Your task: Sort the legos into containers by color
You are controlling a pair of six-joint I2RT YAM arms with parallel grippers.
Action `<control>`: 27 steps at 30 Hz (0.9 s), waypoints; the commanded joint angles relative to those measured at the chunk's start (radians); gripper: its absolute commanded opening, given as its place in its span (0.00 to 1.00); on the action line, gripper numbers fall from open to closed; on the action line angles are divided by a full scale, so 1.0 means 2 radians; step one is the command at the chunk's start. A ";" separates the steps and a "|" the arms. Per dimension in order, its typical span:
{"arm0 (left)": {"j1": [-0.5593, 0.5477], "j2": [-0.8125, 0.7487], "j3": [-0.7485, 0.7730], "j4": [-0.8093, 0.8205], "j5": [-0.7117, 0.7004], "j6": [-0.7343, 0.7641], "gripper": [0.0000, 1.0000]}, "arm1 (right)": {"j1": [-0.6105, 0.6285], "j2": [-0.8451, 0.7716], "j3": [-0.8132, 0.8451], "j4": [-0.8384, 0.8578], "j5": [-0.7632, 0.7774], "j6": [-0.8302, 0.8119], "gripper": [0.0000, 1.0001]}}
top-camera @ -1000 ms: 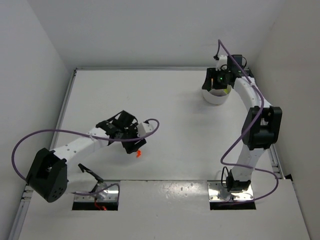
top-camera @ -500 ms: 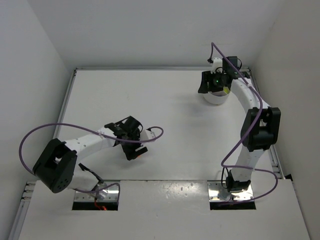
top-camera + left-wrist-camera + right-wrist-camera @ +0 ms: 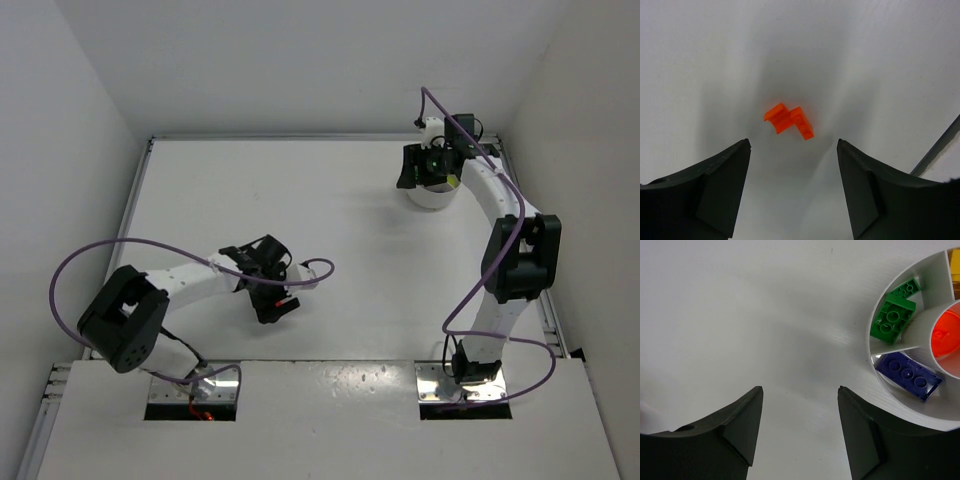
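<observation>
Loose lego (image 3: 788, 120): orange-red.
Dish (image 3: 918, 411): plain white.
In the dish: green bricks (image 3: 892, 314), dark blue brick (image 3: 909, 376), yellow piece (image 3: 955, 262).
Centre well (image 3: 946, 335): orange-red inside.
Table (image 3: 865, 60): plain white.

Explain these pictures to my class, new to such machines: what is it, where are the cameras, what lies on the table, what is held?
It is two robot arms, a left arm and a right arm, bolted to a table. One camera looks down from above and behind them. The other two sit on the wrists, each seeing its own dark fingers. The left gripper is open, pointing at an orange-red lego on the table. The right gripper is open beside a white dish, whose sections hold two green legos, a dark blue lego and a yellow lego, with an orange-red piece in the centre well. Nothing is held.
</observation>
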 commanded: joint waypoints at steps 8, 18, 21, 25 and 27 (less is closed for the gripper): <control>-0.009 0.025 0.015 0.045 0.007 0.006 0.69 | 0.001 -0.019 0.001 0.009 0.001 -0.008 0.62; -0.009 0.045 0.015 0.058 0.007 0.015 0.48 | 0.001 -0.014 0.006 0.009 0.005 -0.013 0.62; -0.009 0.049 0.015 0.058 0.007 0.020 0.36 | 0.001 -0.010 0.006 0.009 0.005 -0.013 0.62; -0.009 0.049 0.005 0.058 0.007 0.030 0.23 | 0.001 -0.010 0.006 0.009 -0.002 -0.013 0.62; -0.009 0.044 0.005 0.058 0.002 0.030 0.17 | 0.005 -0.010 0.006 0.009 -0.015 -0.013 0.62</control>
